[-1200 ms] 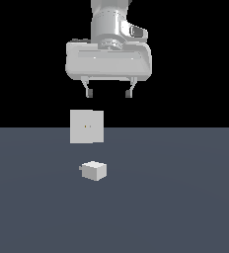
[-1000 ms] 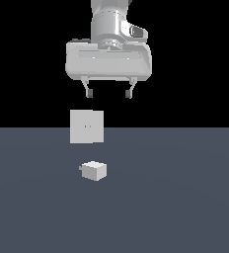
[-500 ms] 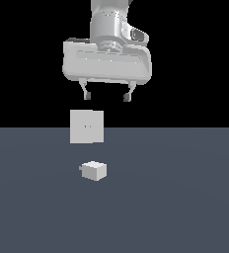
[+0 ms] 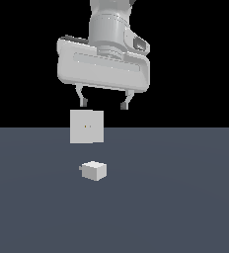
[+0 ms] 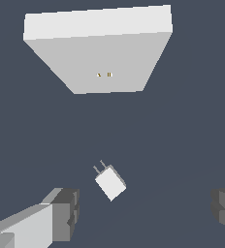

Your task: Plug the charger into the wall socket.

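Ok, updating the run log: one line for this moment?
phase: approach | gripper: open, above charger, empty | charger: on floor, unplugged | wall socket: upright behind

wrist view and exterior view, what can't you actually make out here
- Charger prongs: exterior view, only a tiny stub shows on the exterior view's left face, too small to count; the wrist view shows two.
- Wall socket holes: exterior view, mere specks.
- Socket's back face and mounting: hidden in both views.
- End effector fingers: wrist view, cut off by the picture's edges.
- Arm above the wrist: exterior view, cut off by the top edge.
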Action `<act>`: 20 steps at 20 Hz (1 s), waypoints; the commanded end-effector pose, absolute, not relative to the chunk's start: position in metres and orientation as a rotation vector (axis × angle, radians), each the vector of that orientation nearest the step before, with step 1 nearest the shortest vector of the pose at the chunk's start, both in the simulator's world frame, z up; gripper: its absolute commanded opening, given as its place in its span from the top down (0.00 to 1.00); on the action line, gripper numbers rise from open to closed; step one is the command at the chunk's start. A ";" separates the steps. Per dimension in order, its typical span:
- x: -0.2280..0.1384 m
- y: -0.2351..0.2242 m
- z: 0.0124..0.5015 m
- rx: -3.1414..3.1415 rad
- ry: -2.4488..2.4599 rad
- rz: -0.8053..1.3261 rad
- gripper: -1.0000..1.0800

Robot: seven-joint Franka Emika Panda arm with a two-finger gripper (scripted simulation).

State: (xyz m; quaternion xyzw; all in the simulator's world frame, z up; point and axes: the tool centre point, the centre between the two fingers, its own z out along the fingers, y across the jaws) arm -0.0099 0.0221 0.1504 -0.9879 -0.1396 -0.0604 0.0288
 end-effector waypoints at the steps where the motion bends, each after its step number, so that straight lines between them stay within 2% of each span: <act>1: -0.013 0.023 0.145 -3.026 -0.498 -0.219 0.04; 20: -0.030 0.032 0.108 -2.839 -0.909 -0.413 0.04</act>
